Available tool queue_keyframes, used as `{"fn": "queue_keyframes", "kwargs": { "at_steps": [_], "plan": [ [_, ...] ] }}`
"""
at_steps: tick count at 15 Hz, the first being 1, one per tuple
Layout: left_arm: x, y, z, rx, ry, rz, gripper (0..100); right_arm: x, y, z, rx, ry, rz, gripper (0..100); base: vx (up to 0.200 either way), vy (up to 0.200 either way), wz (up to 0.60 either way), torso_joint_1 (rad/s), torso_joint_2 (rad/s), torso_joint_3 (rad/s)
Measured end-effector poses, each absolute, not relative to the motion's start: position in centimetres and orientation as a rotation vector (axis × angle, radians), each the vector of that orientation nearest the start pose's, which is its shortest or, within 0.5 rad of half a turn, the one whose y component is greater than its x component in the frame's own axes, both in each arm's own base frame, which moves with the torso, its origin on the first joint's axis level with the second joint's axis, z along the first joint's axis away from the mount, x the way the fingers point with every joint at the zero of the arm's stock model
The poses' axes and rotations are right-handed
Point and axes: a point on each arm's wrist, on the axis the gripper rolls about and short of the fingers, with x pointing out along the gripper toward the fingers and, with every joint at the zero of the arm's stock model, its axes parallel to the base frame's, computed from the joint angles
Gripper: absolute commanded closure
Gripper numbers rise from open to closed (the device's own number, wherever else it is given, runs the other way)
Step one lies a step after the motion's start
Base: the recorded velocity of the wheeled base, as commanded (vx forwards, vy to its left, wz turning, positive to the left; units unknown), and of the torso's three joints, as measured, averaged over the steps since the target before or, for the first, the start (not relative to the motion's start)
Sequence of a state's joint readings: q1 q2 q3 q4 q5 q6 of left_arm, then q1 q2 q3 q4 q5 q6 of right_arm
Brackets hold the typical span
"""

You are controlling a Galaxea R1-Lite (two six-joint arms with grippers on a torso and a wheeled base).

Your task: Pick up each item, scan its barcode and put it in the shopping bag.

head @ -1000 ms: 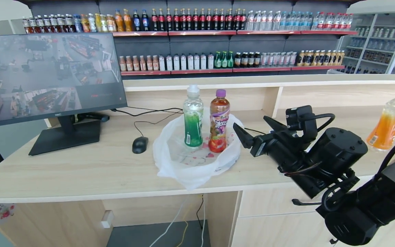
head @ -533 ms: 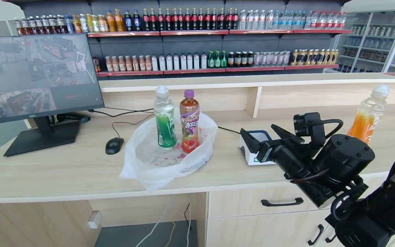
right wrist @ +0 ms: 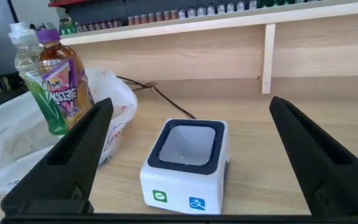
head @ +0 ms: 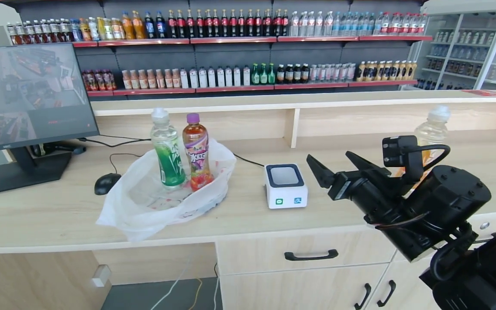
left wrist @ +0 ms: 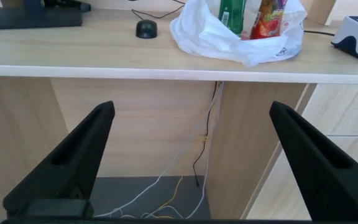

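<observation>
The shopping bag (head: 144, 209) lies slumped open on the left half of the counter (head: 252, 213), thin white crinkled plastic with faint red print. Two bottles stand upright inside it, touching side by side. The green bottle (head: 168, 160) on the left is clear plastic with a white cap and green liquid in its lower part. The red tea bottle (head: 197, 157) on the right has a purple cap and a glossy printed wrapper. Right of the bag and apart from it sits the scanner (head: 285, 186), a small white rounded box with a dark frame round a pale window on top. Farther right, at the back of the counter, an orange juice bottle (head: 431, 129) stands upright, half hidden behind the right arm.

That arm comes in from the near right, bulky black joints angled up and leftward, with a looped cable over the wrist. The right gripper (head: 330, 160) hovers above the counter just right of the scanner. Its two pointed black fingers are spread wide and hold nothing. The left gripper (left wrist: 191, 115) hangs low in front of the counter's wooden front panel, below the edge, released as well, fingers wide apart and empty.

The counter is pale wood grain, with black-handled drawers (head: 311, 255) under it. At far left stand a dark monitor (head: 28, 94) and a black mouse (head: 106, 184), its cable trailing back. Behind, red-edged shelves (head: 230, 41) carry rows of drink bottles.
</observation>
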State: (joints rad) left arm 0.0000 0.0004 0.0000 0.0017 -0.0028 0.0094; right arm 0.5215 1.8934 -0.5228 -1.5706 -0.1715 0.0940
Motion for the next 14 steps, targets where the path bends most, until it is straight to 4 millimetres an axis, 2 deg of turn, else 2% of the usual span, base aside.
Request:
{"fn": "queue_keyframes", "kwargs": {
  "at_steps": [7,14],
  "plan": [
    [-2.3,0.0,7.5,0.006,0.002,-0.003,0,25.2,14.7,13.7,0.132,-0.112,0.375,0,0.0,-0.2,0.0,0.002,0.0,0.002],
    [-2.3,0.0,7.5,-0.003,0.002,-0.001,0,25.2,13.5,13.4,0.101,-0.101,0.336,0,0.0,-0.2,0.0,0.002,0.0,0.002]
  ]
}}
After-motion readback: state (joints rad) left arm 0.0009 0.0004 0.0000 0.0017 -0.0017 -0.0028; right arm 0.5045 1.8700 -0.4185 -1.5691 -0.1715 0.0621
